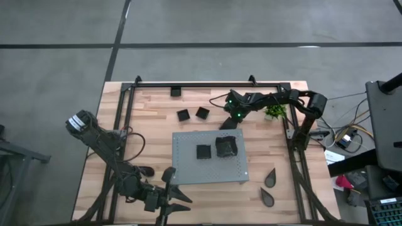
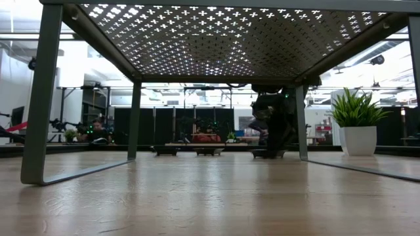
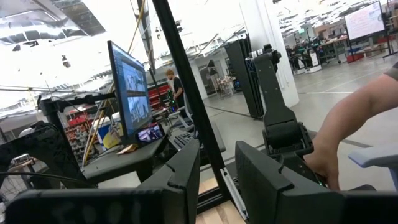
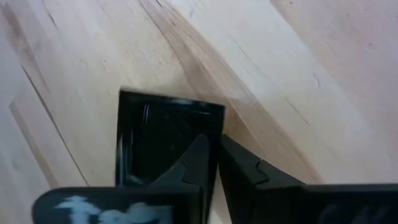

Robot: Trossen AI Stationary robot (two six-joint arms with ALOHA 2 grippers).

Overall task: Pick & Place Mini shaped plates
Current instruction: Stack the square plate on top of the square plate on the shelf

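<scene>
Two arms | right tool point(image 4: 214, 158) down on bench point(image 1: 151, 144), fingers pinched on the edge of a square plate point(image 4: 163, 140), seen in right wrist view | high view: two plates point(image 1: 215, 149) on grey board point(image 1: 188, 169) | left tool point(image 3: 217, 180) parked at bench's near edge, fingers apart, empty

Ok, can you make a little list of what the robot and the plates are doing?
Right end effector: shut on the rim of a square plate lying on the wood
Left end effector: open, empty, parked at the near edge
Grey board: two black plates on it
Teardrop plates: two, right of the board
</scene>
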